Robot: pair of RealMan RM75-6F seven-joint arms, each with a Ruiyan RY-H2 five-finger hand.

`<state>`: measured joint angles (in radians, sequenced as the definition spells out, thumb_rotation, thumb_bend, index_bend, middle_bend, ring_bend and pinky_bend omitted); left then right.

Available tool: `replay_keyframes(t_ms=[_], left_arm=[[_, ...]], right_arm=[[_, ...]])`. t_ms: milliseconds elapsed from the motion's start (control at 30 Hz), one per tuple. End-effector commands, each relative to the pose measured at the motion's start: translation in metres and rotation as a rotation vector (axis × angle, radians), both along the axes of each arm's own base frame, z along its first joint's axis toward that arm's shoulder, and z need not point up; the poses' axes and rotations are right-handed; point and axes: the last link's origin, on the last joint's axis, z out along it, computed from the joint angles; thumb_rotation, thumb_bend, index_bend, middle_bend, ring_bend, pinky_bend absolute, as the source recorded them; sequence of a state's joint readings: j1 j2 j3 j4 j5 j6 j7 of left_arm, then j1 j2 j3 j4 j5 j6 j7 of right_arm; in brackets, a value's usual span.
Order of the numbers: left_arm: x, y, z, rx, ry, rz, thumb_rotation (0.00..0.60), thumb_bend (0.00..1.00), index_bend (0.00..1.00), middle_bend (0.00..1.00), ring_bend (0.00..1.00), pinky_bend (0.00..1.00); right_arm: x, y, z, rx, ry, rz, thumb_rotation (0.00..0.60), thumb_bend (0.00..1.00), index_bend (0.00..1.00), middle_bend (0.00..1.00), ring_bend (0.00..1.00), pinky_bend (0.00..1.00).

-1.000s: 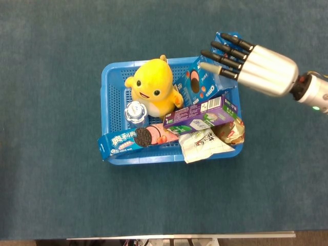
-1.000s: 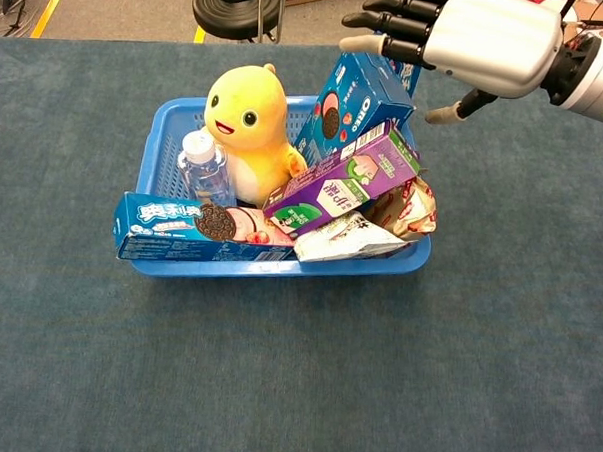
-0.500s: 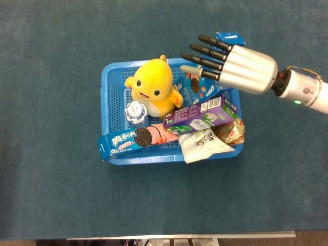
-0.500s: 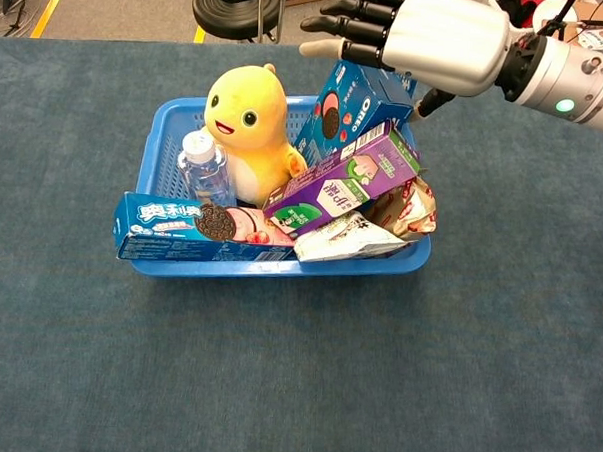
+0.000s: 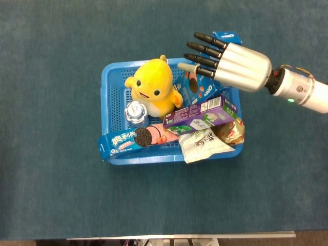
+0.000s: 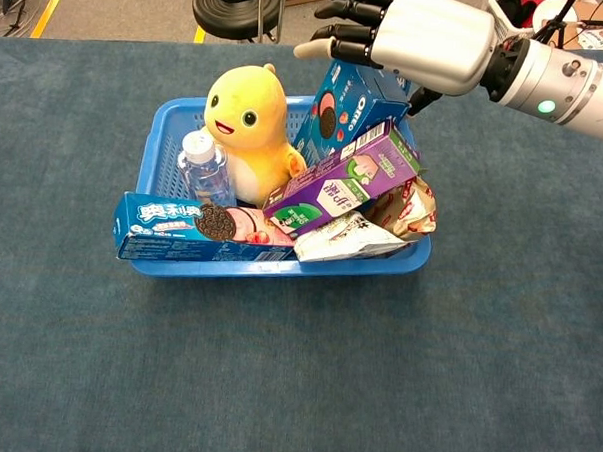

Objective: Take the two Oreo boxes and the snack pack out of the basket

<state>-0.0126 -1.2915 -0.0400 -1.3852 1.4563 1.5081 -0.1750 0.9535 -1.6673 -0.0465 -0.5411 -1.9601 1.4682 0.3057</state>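
Observation:
A blue basket (image 5: 114, 95) (image 6: 165, 145) sits mid-table. An upright blue Oreo box (image 5: 197, 88) (image 6: 347, 103) leans in its back right corner. A long Oreo box (image 5: 134, 139) (image 6: 191, 226) lies across the front rim. A white snack pack (image 5: 202, 144) (image 6: 346, 238) lies at the front right. My right hand (image 5: 233, 64) (image 6: 420, 31) hovers over the top of the upright box, fingers straight and spread, holding nothing. It hides part of that box, and contact cannot be told. My left hand shows in neither view.
The basket also holds a yellow plush toy (image 5: 154, 87) (image 6: 248, 119), a small water bottle (image 5: 136, 111) (image 6: 202, 162), a purple box (image 5: 202, 114) (image 6: 344, 178) and a crinkled red-and-tan pack (image 5: 231, 130) (image 6: 412, 206). Blue cloth covers the table around it.
My right hand has moved left from beside the basket's back right corner to over the upright Oreo box, fingers still spread. The basket's contents have not shifted.

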Motion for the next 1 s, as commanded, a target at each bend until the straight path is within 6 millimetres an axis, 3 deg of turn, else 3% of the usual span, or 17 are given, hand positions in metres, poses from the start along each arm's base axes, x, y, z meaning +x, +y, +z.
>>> replay_keyframes(t_ms=[33, 567, 1000], left_arm=[[0.0, 0.0, 0.0, 0.001, -0.001, 0.001, 0.6, 0.34, 0.32, 0.19, 0.11, 0.36], [0.001, 0.001, -0.002, -0.005, 0.004, 0.0, 0.6, 0.34, 0.32, 0.19, 0.11, 0.36], [0.004, 0.005, -0.004, -0.012, 0.01, -0.009, 0.6, 0.34, 0.32, 0.19, 0.11, 0.36]], right_arm=[[0.0, 0.0, 0.0, -0.001, -0.006, 0.002, 0.6, 0.0, 0.24, 0.31, 0.17, 0.1], [-0.001, 0.003, 0.01, -0.031, -0.052, 0.043, 0.6, 0.0, 0.54, 0.58, 0.38, 0.19], [0.005, 0.004, 0.029, -0.076, -0.074, 0.102, 0.6, 0.0, 0.58, 0.62, 0.42, 0.2]])
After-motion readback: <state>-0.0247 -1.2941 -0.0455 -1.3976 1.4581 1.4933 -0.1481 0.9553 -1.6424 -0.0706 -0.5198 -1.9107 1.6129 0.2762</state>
